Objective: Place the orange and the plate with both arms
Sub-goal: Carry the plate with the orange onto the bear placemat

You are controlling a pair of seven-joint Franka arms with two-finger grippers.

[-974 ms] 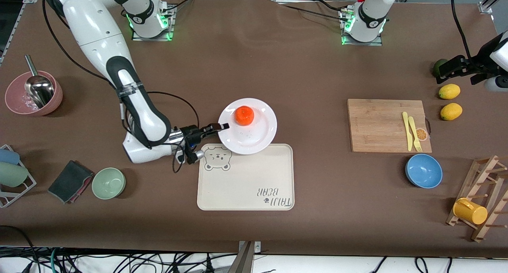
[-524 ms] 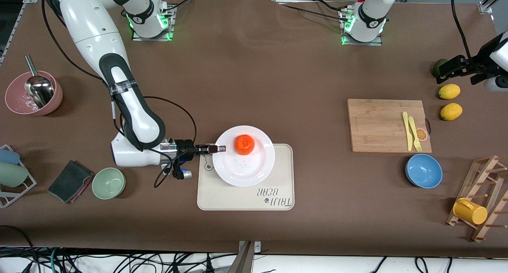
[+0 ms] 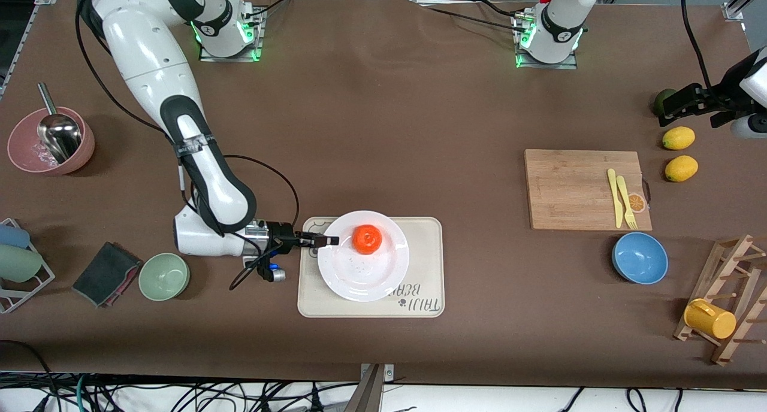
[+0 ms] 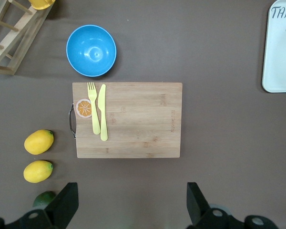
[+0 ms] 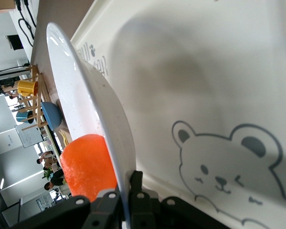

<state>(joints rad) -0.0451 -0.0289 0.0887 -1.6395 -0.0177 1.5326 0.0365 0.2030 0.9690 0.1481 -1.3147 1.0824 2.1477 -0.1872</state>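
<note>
The orange (image 3: 367, 239) sits on the plate (image 3: 383, 274), a little toward the upper part of it, and plate and fruit now show just below the centre of the front view, over the beige bear-print tray (image 3: 428, 268). A second ago the plate was higher in that view, with only its lower edge overlapping the tray's upper rim; half a second ago it was partly over the tray; now nearly all of it lies within the tray's outline and hides most of the bear face. The right gripper (image 3: 326, 241) is clamped on the plate's rim at the edge toward the right arm's end of the table, and in the right wrist view the plate (image 5: 93, 114) is pinched edge-on between the fingers, with the orange (image 5: 87, 164) above the rim and the tray (image 5: 219, 109) below. There the plate seems to stand slightly clear of the tray, so I judge it carried, not yet set down; lowering and letting go look like what remains. The left gripper (image 3: 689, 100) waits at the upper right of the front view, over the table near two lemons (image 3: 679, 153), its fingers (image 4: 66, 202) spread wide with nothing between them.
</note>
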